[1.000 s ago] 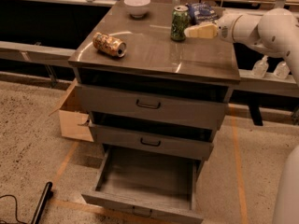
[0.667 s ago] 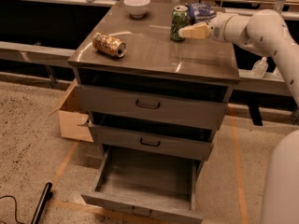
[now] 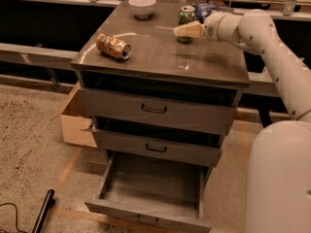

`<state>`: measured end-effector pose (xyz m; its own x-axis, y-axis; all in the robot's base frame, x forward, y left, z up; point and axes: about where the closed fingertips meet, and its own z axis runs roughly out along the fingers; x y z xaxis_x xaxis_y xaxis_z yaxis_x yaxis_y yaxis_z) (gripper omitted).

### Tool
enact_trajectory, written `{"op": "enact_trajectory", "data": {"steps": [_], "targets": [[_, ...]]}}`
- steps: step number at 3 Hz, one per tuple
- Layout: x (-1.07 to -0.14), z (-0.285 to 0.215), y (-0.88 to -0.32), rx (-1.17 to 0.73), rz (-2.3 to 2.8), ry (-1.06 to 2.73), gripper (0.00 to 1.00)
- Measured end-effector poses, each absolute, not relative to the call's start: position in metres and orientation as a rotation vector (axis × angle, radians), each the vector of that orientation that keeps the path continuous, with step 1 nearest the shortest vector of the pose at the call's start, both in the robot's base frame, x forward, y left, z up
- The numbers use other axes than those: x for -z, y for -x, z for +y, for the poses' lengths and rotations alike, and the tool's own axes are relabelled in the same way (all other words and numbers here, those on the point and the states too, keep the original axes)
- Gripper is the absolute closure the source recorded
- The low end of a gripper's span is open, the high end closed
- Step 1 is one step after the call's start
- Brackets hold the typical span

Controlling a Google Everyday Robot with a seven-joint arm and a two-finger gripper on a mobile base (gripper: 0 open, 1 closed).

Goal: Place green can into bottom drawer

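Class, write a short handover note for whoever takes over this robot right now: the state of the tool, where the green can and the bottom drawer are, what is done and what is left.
The tool is over the back right of the cabinet top, right at the front of the green can; a grip cannot be confirmed.
The green can stands upright right of the middle.
The bottom drawer is pulled open.
Done: drawer open, tool at the can.
Left: secure the can, lift it, lower it into the drawer, release.
Leave the gold can, on its side at front left.

High, near view onto cabinet (image 3: pixel 160 62) (hand (image 3: pixel 179 30) upper right).
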<state>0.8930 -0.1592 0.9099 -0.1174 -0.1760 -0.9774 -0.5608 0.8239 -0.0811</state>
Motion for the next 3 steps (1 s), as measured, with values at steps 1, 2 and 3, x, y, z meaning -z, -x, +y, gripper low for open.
{"op": "enact_trajectory", "data": {"steps": [1,2,3], "targets": [[-0.910,-0.145,-0.913,-0.374,1.663,0.587,0.00],[-0.911,-0.140,-0.930,-0.365,1.642,0.586,0.18],[-0.909,-0.136,-0.941,-0.364,1.630,0.584,0.41]]}}
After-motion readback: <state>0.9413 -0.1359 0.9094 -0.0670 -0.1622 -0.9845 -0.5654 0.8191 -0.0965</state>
